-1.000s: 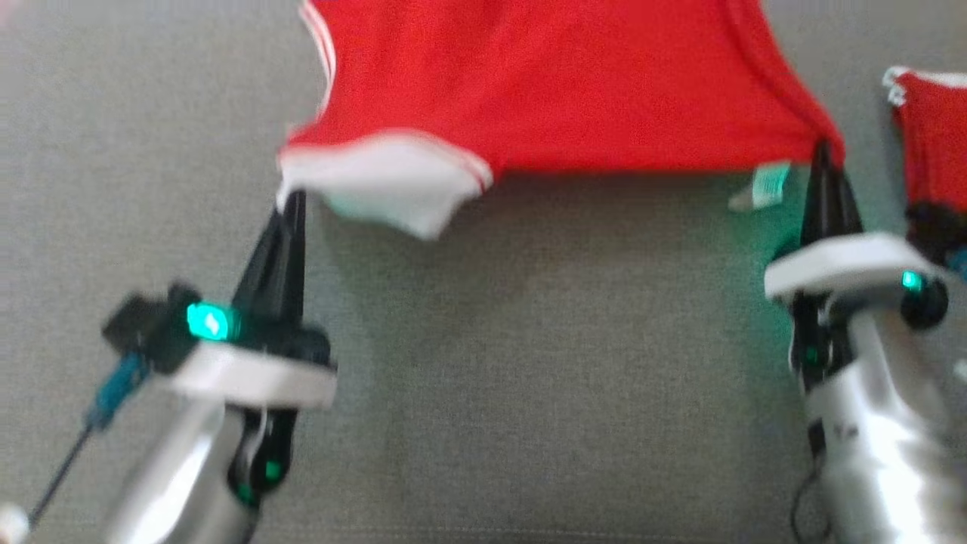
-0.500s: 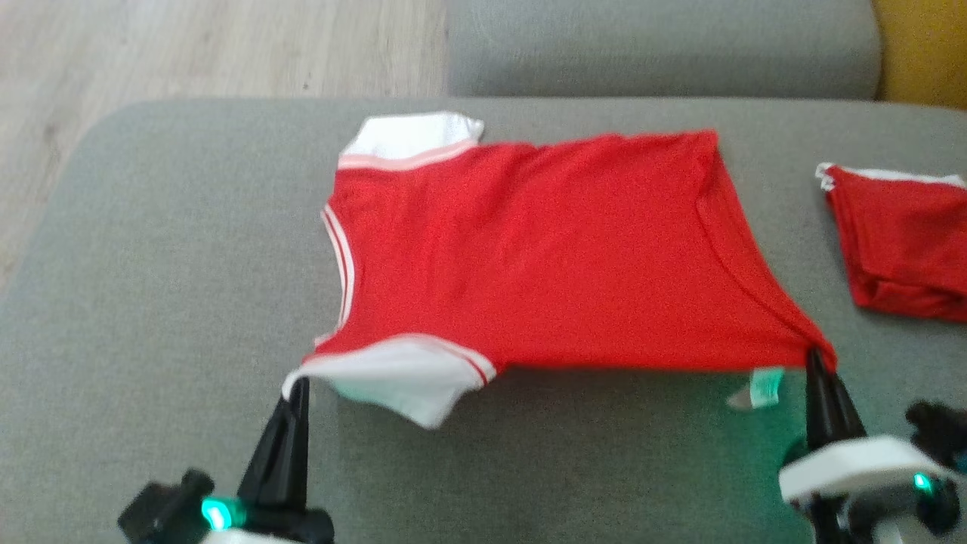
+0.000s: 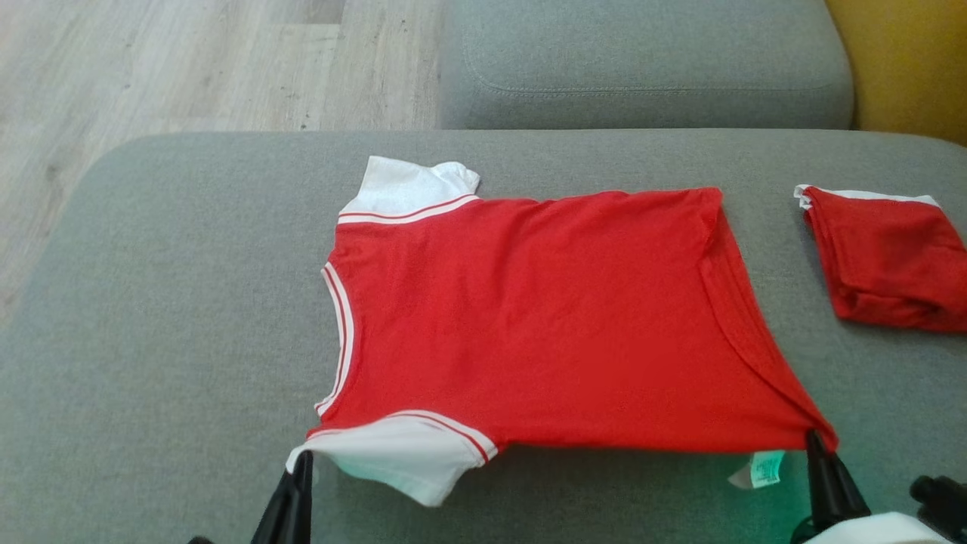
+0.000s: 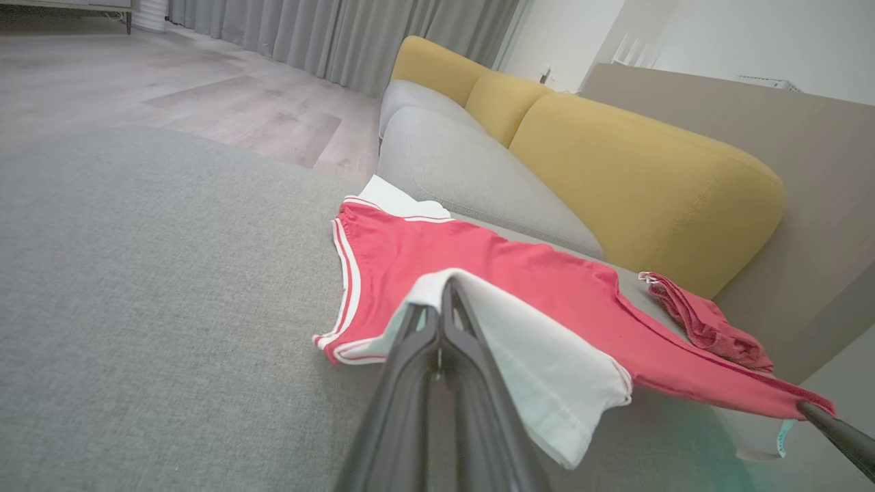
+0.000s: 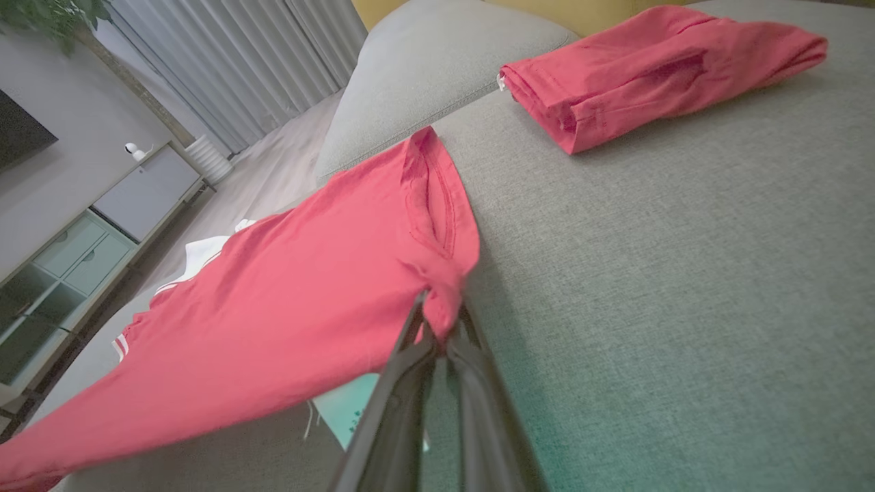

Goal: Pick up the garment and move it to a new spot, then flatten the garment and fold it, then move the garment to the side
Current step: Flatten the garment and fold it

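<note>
left gripper (image 3: 302, 458): at the near edge, left of centre. Its two dark fingers are pressed together on the tip of the near sleeve, holding that tip up off the seat cushion.
right gripper (image 3: 814, 440): at the near edge, far to the right. Its fingers are pinched tight on the near right hem corner of the garment, with a bunch of red cloth caught between the tips.
near sleeve (image 3: 400, 457): white with red stripe trim. It hangs from the left gripper, and its loose end droops to the right of the fingers.
care label (image 3: 763, 470): a pale tag dangling under the near hem, just left of the right gripper.
garment (image 3: 544, 317): a red T-shirt spread across the middle of the seat cushion, neckline to the left and hem to the right. Its near edge is drawn into a taut line between the two grippers and raised clear of the fabric below. The far part lies flat.
seat cushion (image 3: 151, 340): grey weave, under everything.
far sleeve (image 3: 404, 189): white, lying flat at the garment's far left corner.
folded garment (image 3: 891, 257): a second red piece with a white edge, on the same cushion at the right, well apart from the T-shirt.
back cushion (image 3: 642, 68): grey, beyond the seat.
yellow cushion (image 3: 906, 68): far right.
floor (image 3: 151, 68): pale wood, far left.
</note>
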You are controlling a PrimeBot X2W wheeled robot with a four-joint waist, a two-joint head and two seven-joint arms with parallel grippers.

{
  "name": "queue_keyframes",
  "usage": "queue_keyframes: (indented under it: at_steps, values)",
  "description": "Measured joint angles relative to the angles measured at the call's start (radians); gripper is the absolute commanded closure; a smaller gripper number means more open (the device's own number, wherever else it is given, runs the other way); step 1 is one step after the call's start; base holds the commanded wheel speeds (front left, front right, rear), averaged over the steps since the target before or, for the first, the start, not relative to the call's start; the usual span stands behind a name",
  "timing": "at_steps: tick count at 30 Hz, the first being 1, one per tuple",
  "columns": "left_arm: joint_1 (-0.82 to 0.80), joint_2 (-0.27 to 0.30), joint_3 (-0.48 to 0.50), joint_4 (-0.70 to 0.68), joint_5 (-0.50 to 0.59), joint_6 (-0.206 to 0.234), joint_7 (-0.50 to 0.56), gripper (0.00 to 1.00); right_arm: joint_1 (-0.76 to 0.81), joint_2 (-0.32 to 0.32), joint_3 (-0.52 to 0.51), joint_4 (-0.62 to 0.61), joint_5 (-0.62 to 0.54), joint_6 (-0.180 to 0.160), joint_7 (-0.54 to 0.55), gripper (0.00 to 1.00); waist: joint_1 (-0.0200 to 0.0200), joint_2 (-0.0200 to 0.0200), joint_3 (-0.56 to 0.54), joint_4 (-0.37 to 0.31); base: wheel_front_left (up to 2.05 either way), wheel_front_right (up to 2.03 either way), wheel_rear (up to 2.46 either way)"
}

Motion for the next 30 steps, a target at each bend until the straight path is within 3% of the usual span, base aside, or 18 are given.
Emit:
queue_keyframes:
  at_steps: [14, 23, 30]
  values:
    - [-0.162, -0.037, -0.033, 0.153, -0.025, -0.07, 0.035, 1.0, -0.108, 0.0, -0.012, 0.103, -0.087, 0.0, 0.076, 1.0, 0.0, 0.0, 0.024, 0.018, 0.0, 0.0, 0.0]
    - [-0.443, -0.016, -0.072, 0.257, -0.016, -0.148, 0.221, 1.0, -0.298, 0.0, -0.053, 0.123, -0.258, 0.0, 0.292, 1.0, 0.0002, 0.0, 0.061, 0.02, 0.0, 0.0, 0.0]
    - [-0.596, -0.014, -0.076, 0.407, -0.036, -0.192, 0.311, 1.0, -0.431, -0.001, -0.066, 0.164, -0.325, 0.0, 0.417, 1.0, 0.0001, 0.0, 0.083, 0.01, 0.0, 0.0, 0.0]
